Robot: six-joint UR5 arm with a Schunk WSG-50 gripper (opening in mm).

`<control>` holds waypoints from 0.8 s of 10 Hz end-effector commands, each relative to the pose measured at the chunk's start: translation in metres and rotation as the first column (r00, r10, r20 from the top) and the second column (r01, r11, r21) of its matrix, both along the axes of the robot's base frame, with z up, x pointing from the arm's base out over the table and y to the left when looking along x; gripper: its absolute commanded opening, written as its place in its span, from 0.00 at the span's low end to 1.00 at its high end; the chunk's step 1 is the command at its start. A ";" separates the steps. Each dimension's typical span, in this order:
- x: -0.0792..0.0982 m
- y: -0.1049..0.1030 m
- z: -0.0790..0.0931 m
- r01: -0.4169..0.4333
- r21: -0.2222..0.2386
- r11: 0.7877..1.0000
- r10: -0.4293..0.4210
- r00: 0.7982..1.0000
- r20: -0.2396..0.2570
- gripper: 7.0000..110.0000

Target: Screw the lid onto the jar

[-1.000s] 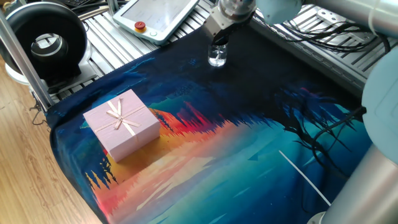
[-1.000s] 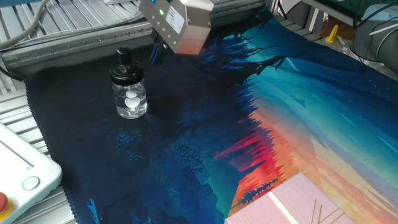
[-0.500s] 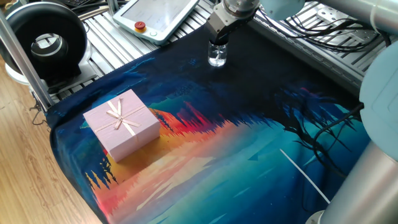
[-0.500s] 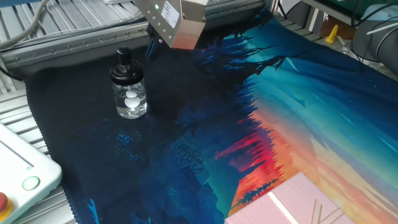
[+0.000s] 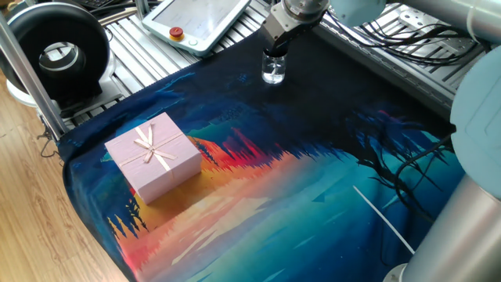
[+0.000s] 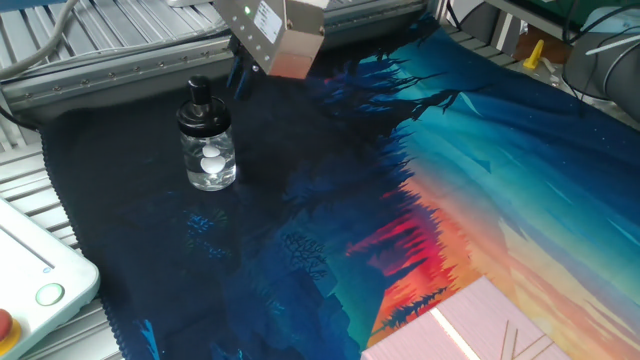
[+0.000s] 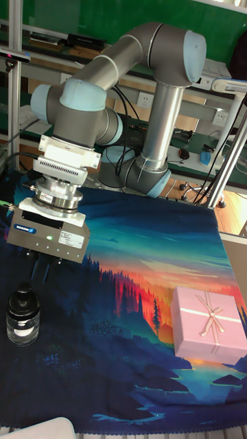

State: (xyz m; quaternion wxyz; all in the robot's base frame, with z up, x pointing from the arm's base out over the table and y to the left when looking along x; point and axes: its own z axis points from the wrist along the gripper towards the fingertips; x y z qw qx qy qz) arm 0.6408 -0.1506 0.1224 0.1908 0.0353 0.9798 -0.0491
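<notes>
The jar [image 6: 208, 155] is a tiny clear glass bottle standing upright on the dark end of the cloth. The lid [image 6: 199, 93], a small black cap with a bulb top, sits on its neck. The jar [image 7: 22, 328] and lid [image 7: 25, 299] also show at the lower left of the tall fixed view. My gripper [image 7: 39, 274] hangs above and just behind the jar, apart from it. Its fingers look open with nothing between them. In the other fixed view, the gripper [image 6: 238, 80] is up and to the right of the lid. In one fixed view, the jar [image 5: 273, 72] stands just below the gripper [image 5: 275, 47].
A pink gift box [image 5: 153, 155] with a ribbon stands on the colourful cloth [image 5: 313, 188], far from the jar. A teach pendant [image 5: 200, 19] lies on the ribbed metal table beyond the cloth's edge. A black round device [image 5: 56, 55] stands at the left.
The gripper has shifted a little sideways and stayed at about the same height. The jar and its lid have not moved.
</notes>
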 end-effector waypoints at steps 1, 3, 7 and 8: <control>0.001 -0.026 0.011 -0.014 -0.014 1.000 0.014 1.000 0.004 0.15; 0.002 -0.031 0.017 -0.046 0.007 0.999 0.046 0.999 0.006 0.36; 0.023 -0.009 0.019 -0.124 0.106 0.987 0.114 0.989 0.094 0.57; 0.020 -0.017 0.014 -0.123 0.083 0.989 0.116 0.990 0.078 0.57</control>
